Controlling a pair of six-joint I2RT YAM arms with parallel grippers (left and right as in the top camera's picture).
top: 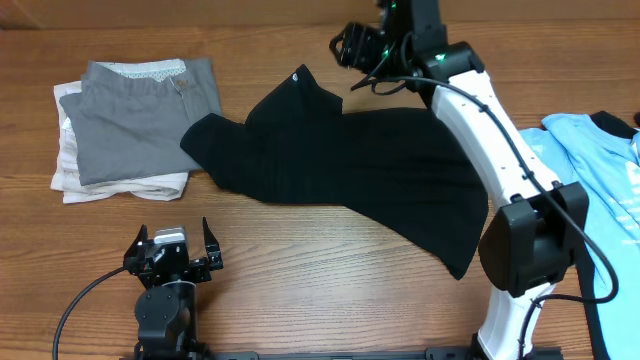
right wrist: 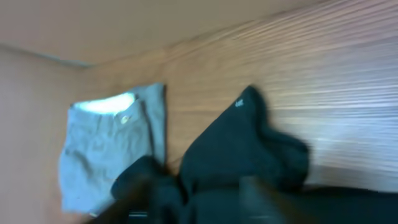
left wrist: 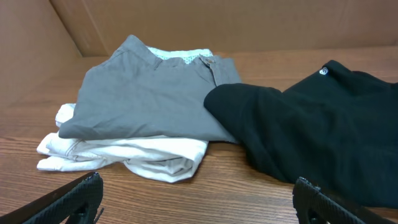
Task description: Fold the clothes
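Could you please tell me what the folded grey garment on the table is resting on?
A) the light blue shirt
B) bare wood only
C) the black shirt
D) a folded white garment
D: the white garment's edges show beneath the grey garment in the overhead and left wrist views.

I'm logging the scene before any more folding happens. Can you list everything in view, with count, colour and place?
black shirt: one, black with a small white print, lying crumpled at the middle of the table.
grey garment: one, grey, folded, far left, on top of the white garment.
white garment: one, white, folded, under the grey one.
light blue shirt: one, light blue with black trim, right edge, partly out of view.
table: one, brown wood, under everything.
left gripper: one, black, near left, open and empty.
right gripper: one, black, at the far side near the black shirt's printed end; open or shut unclear.
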